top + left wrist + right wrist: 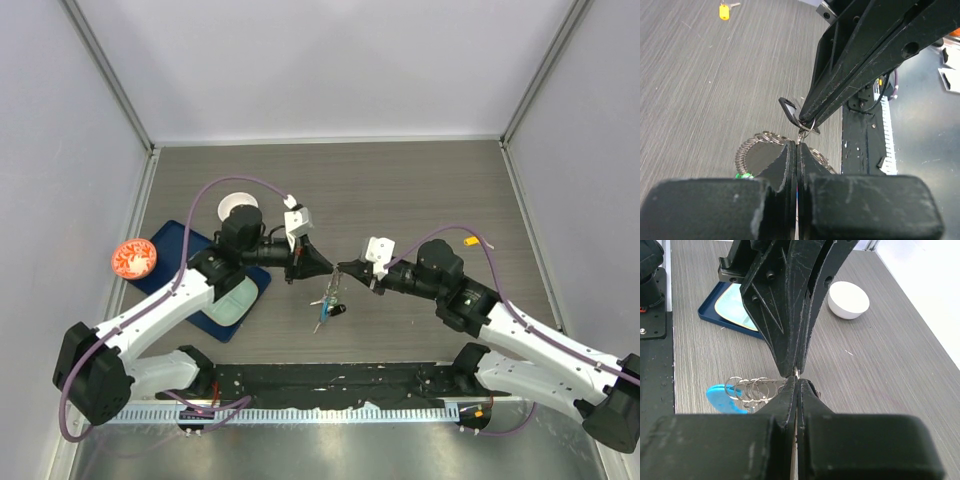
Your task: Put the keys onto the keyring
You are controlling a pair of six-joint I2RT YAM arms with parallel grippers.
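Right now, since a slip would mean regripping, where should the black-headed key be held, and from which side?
Probably the key by its black head, pinched across the flat faces from the right gripper's side: it is the broadest part, and fingers keep off the small ring beneath.

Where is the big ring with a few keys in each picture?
Top external: the large wire keyring with a few keys at its lower end is at centre, just under the meeting black fingers.
Left wrist: lower middle, curving behind the near fingers.
Right wrist: lower left, beside its bright blue tag.
Shared landmark: the two arms' fingertips touching right by it.
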